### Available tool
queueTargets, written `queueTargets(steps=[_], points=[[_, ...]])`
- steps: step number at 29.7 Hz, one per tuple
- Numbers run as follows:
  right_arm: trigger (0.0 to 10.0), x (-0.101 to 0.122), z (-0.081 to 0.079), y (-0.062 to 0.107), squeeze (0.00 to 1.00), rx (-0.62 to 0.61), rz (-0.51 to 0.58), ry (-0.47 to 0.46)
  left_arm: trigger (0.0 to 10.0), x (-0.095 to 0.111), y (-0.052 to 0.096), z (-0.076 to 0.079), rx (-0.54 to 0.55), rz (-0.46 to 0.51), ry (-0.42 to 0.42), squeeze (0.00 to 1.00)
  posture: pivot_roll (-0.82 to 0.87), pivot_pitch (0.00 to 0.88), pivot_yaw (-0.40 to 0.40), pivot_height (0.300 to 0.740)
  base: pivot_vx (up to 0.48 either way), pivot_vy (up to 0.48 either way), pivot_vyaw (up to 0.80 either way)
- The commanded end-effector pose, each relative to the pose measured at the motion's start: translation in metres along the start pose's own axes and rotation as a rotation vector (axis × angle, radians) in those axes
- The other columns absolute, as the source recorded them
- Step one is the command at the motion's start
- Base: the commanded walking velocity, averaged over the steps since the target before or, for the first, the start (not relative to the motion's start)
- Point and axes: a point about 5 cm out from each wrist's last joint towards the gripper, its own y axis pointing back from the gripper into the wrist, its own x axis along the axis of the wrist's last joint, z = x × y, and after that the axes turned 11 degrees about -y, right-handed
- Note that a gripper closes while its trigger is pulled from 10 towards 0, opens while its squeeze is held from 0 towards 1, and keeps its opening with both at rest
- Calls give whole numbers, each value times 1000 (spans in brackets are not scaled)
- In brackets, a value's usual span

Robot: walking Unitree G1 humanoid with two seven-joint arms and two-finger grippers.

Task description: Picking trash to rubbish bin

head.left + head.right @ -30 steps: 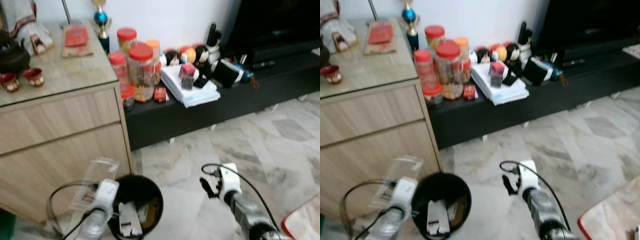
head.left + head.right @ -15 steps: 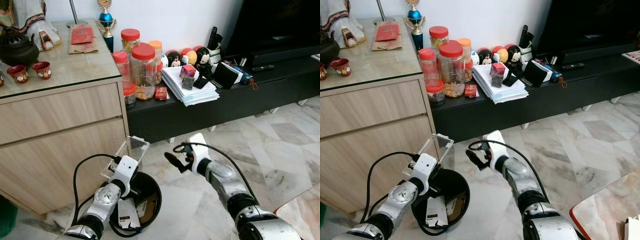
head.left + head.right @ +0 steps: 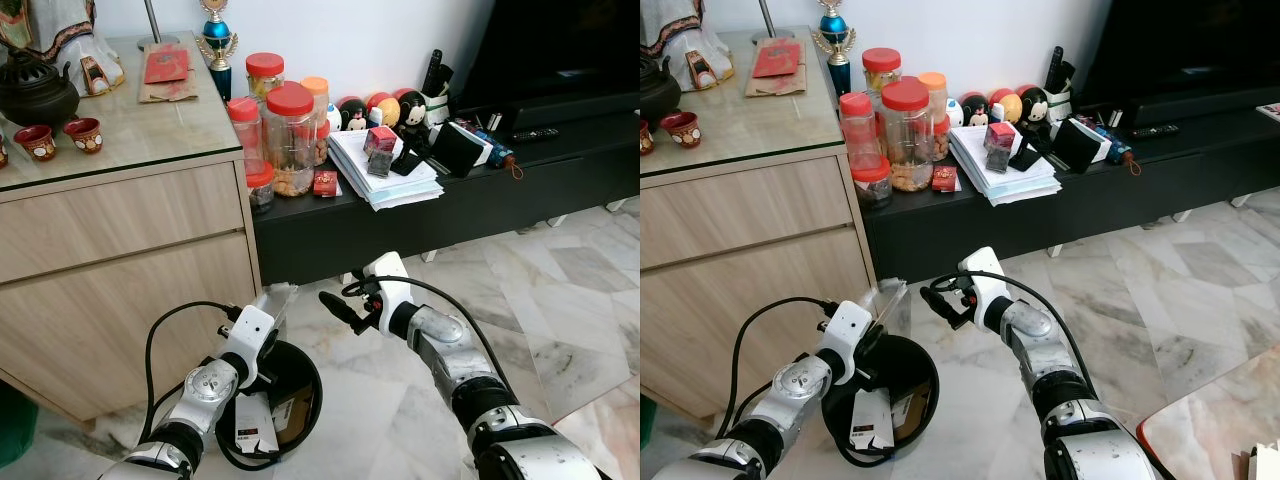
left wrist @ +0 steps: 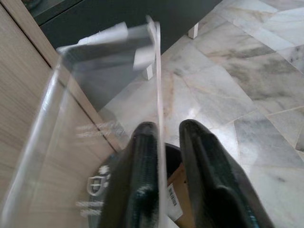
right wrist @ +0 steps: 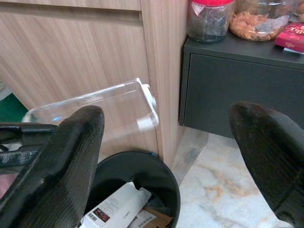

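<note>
A clear plastic box (image 3: 274, 301) is tilted over the back rim of the black rubbish bin (image 3: 311, 386) on the floor beside the cabinet. My left gripper (image 4: 160, 128) has opened a little around one thin wall of the clear plastic box (image 4: 95, 90). My right gripper (image 3: 335, 305) hovers open just right of the box, at about its height, not touching it. In the right wrist view the box (image 5: 97, 108) lies between its spread fingers (image 5: 66, 156), above the bin (image 5: 142, 167). White cardboard packets (image 3: 250, 428) lie inside the bin.
A wooden cabinet (image 3: 130, 245) with a glass top stands right behind the bin. A low black bench (image 3: 420, 215) holds red-lidded jars (image 3: 292, 140) and a stack of papers (image 3: 385, 180). A marble floor (image 3: 560, 300) spreads to the right. Black cables (image 3: 160, 340) loop from my left arm.
My right gripper has swung up and left, close to the clear box. My left gripper has carried the box right, over the bin's rim. The camera has also shifted.
</note>
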Motion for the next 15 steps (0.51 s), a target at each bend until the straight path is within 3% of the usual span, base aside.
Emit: queueTargets(steps=[1,3,4,15], points=[[10000,6,-3,-2,0,14,15,15,10000,0,-1,-2,-4,-19,-5,1000,33,79,-67,740,0,0,0],[10000,6,-3,-3,0,16,16,14,10000,0,-1,-2,-1,-22,-9,1000,33,79,-67,740,0,0,0],[10000,6,-4,-3,0,23,17,12,10000,0,-1,-3,6,-24,-16,0,33,79,-67,740,0,0,0],[10000,11,-4,-3,0,21,39,18,10000,-3,0,-4,26,-39,-22,0,35,80,-73,740,0,0,0]])
